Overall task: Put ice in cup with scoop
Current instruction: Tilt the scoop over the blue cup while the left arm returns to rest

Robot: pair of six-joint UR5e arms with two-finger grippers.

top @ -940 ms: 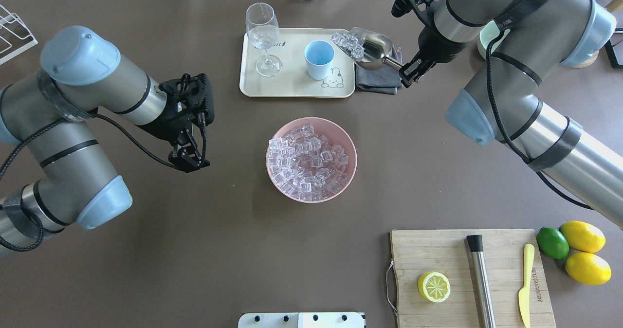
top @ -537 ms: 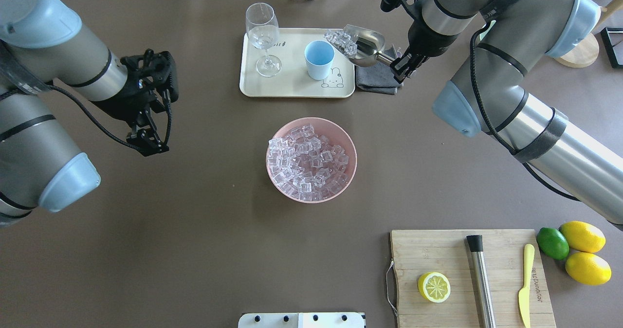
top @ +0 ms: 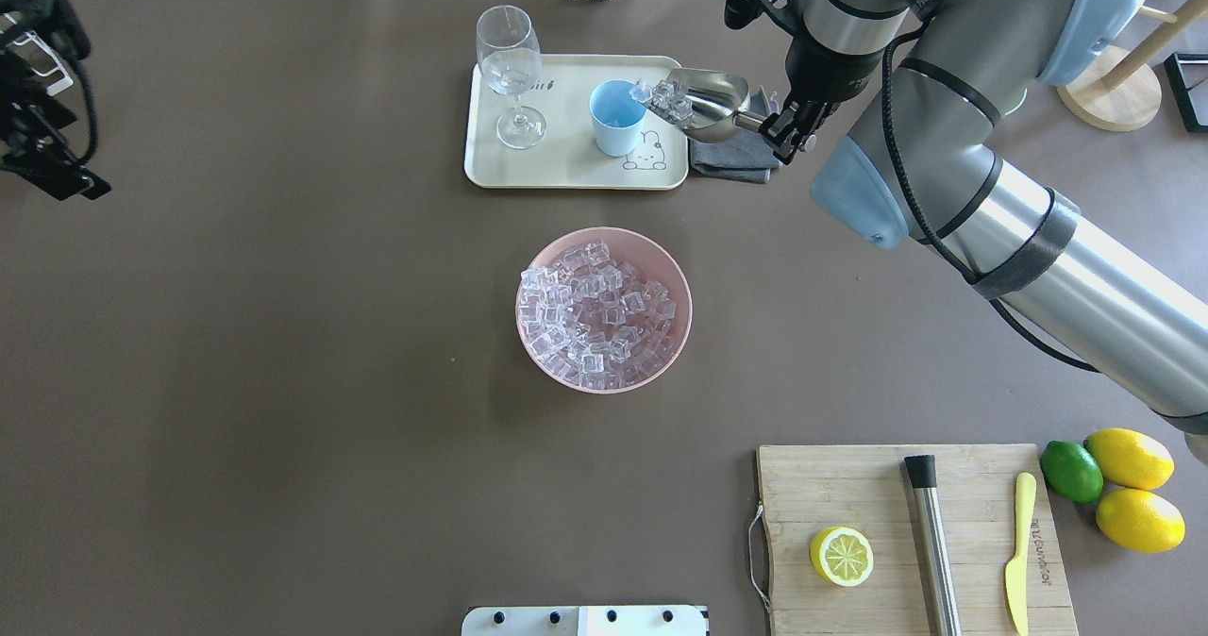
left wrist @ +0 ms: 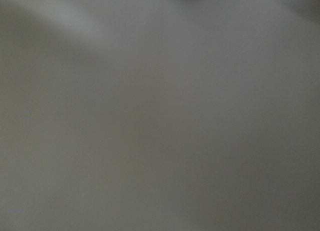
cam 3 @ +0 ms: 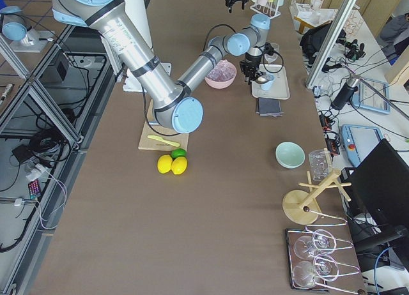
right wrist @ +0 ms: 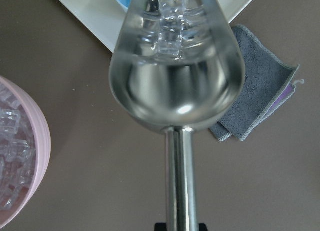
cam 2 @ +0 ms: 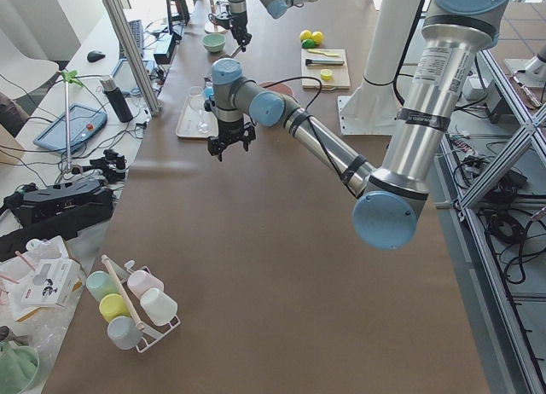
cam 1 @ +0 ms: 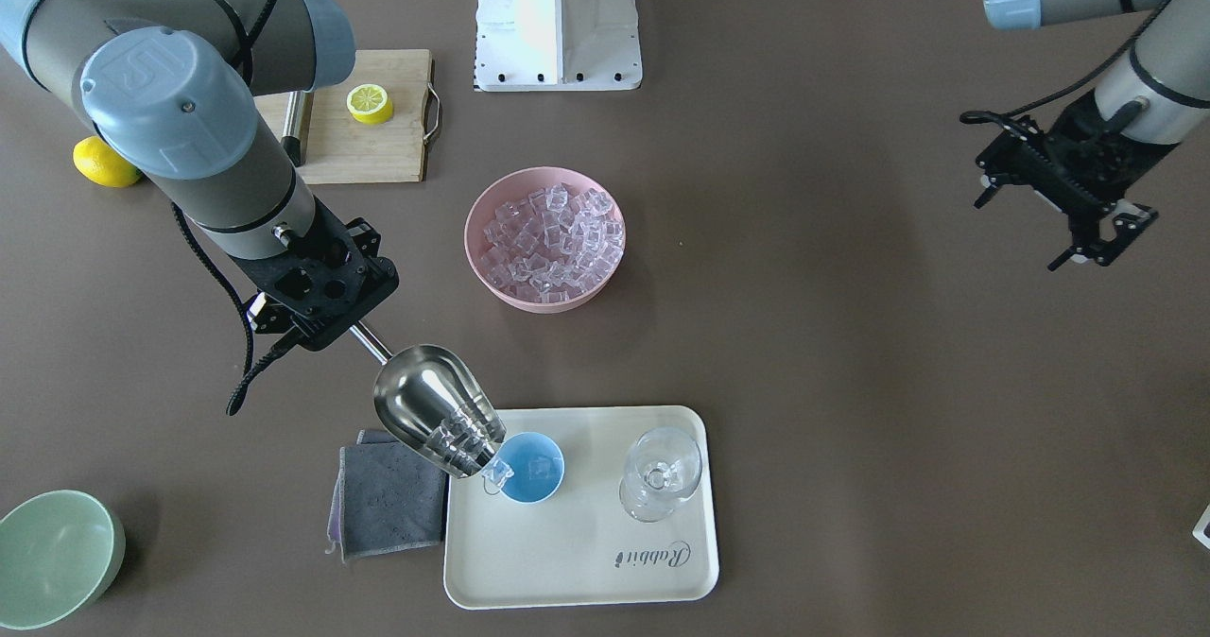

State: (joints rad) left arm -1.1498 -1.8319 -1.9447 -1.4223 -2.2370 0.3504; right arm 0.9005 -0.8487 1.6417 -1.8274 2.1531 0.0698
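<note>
my right arm reaches across the far side of the table, wrist bent down, and the right gripper [top: 788,134] is clenched on the tubular handle of the scoop [top: 714,100]. the scoop is off the table and tipped, its mouth lower than its handle and pointing at the cup [top: 618,136]. in the front-facing view its lip overlaps the cup's rim on the side nearer the grey cloth [top: 731,159]. the ice [top: 665,98] is bunched at the scoop's mouth. the right wrist view shows cubes lined along the lower trough with the blue of the cup just beyond them.

my left arm is pulled well back to the table's left end, far from the tray [top: 566,166]. the left gripper [cam 1: 1097,245] hangs above bare tabletop with its jaws apart and nothing between them. the left wrist camera gives me only a grey blur.

the cup stands upright on the tray, near the tray's right edge as i see it from overhead. from the front-facing view one cube lies inside the cup and another sits right at its rim under the scoop's lip. i cannot tell whether that one is resting there or in the air. a clear stemmed glass [top: 510,70] stands upright on the same tray, apart from the cup. the pink bowl [top: 688,310] sits mid-table, well apart from the tray, heaped with more ice. a pale green bowl [cam 1: 19,561] stands alone beyond the cloth, near the table's edge; what it holds i cannot make out.
</note>
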